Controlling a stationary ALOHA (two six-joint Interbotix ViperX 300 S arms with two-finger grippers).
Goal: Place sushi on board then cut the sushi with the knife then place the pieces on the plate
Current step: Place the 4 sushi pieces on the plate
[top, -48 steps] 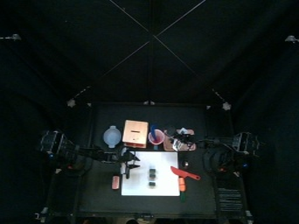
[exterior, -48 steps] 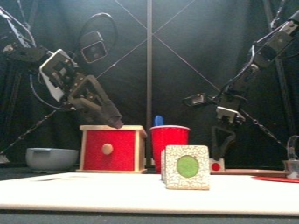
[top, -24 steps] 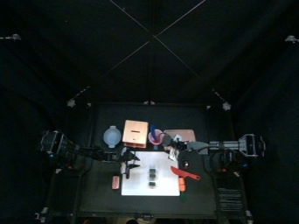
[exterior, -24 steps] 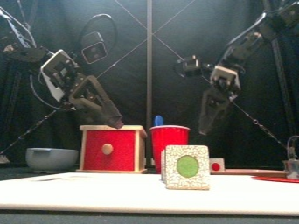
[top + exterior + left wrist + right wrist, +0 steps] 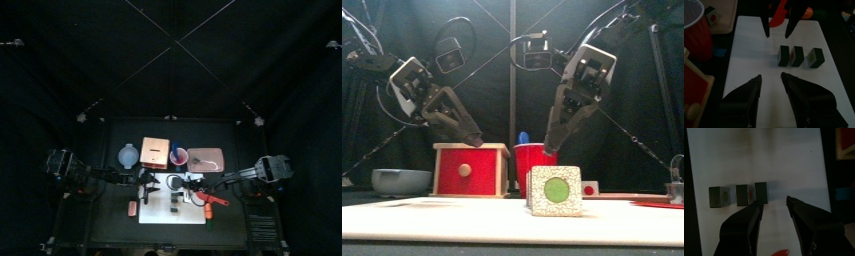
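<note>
I count three sushi pieces (image 5: 797, 54) standing on the white board (image 5: 167, 218), low in the centre of the top view. Two are close side by side and the third is a little apart. One red knife (image 5: 211, 198) lies at the board's right edge. One blue knife (image 5: 524, 138) sticks out of the single red cup (image 5: 536, 165).

My right gripper (image 5: 775, 203) is empty with its jaws apart, and hangs over the pieces. A second ago it sat low at the right of the front view. My left gripper (image 5: 771, 76), wide open and empty, has not moved.
</note>
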